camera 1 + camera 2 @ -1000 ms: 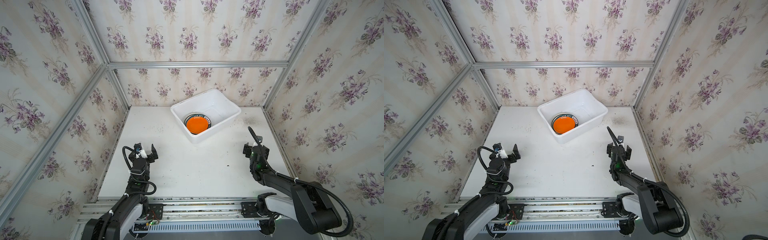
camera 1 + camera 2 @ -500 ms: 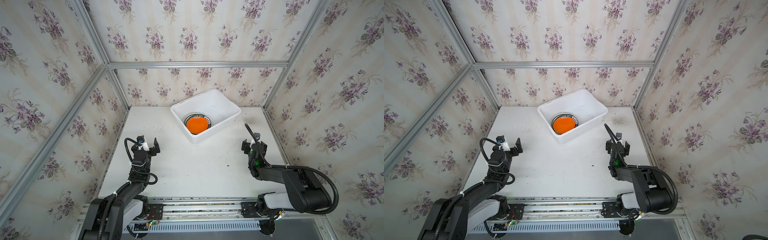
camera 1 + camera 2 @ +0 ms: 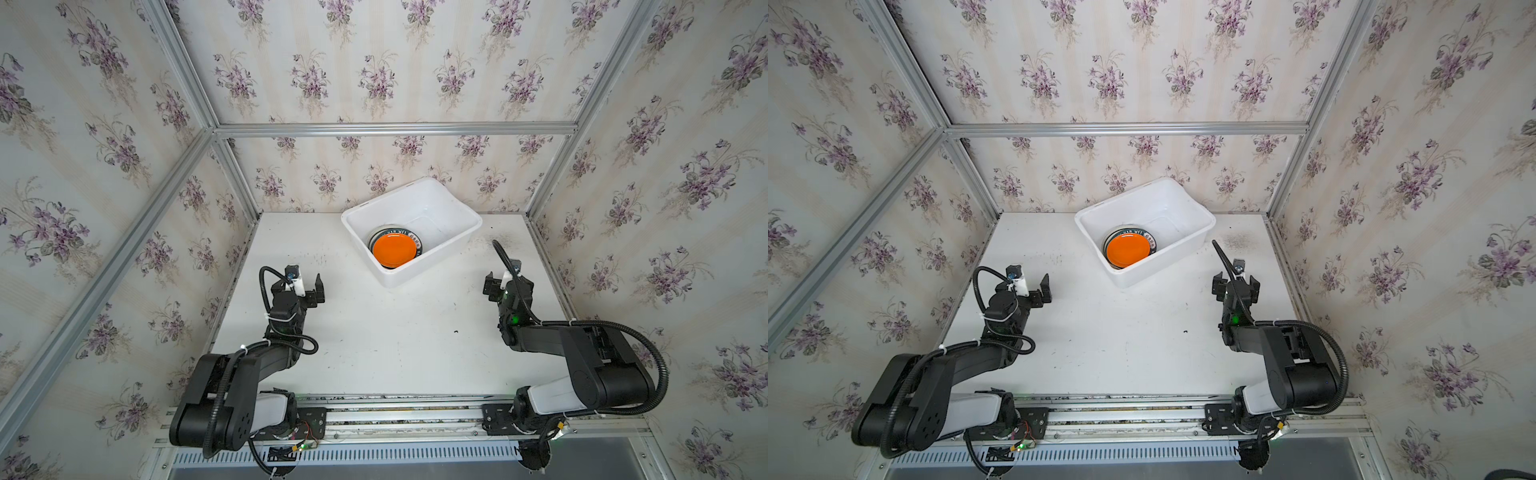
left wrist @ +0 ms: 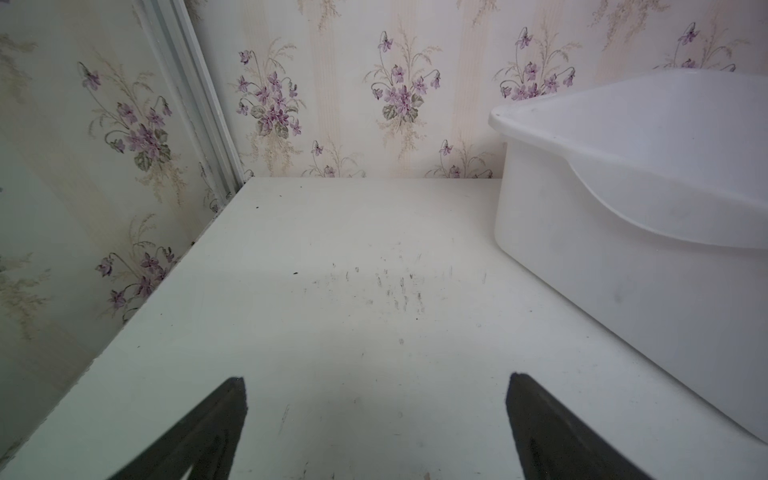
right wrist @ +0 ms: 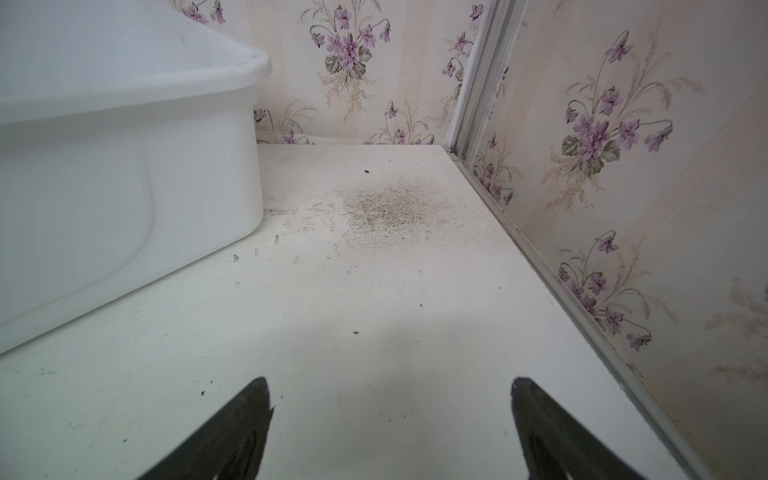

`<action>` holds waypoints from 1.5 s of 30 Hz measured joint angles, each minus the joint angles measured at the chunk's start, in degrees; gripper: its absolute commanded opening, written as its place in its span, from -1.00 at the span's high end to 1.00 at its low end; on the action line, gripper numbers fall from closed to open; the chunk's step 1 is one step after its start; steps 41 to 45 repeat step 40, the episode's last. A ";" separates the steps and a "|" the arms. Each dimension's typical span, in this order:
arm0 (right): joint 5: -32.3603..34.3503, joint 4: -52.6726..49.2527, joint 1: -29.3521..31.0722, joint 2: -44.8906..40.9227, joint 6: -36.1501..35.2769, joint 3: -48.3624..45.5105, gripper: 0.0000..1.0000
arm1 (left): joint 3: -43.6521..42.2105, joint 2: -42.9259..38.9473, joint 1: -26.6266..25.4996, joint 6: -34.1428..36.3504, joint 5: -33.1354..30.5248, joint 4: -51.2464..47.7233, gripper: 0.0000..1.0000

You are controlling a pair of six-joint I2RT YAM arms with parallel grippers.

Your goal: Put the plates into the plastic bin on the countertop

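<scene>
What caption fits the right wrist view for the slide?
Open right hand above the scuffed white countertop, the white bin close by, flowered wallpaper behind.

**A:** Where do my two top views sit?

**B:** High above the near edge of the tabletop [image 3: 395,340], side by side, tilted down toward the far wall [image 3: 395,166]. In both top views I get nearly the same scene: the whole tabletop and the bin [image 3: 419,270] by the far edge.

**A:** And my wrist cameras?

**B:** Low and close over the tabletop, facing the far wall. My left one takes in the far left corner, my right one the far right corner. Both catch the bin.
</scene>
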 measured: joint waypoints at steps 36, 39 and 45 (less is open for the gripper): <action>-9.03 -0.35 -0.98 3.89 -0.28 1.84 -0.99 | 1.25 0.13 1.27 -0.90 1.29 -1.88 -0.99; -9.03 -0.35 -0.98 3.89 -0.28 1.84 -0.99 | 1.25 0.13 1.29 -0.90 1.29 -1.88 -0.99; -9.03 -0.35 -0.98 3.89 -0.28 1.84 -0.99 | 1.25 0.13 1.33 -0.90 1.29 -1.88 -0.99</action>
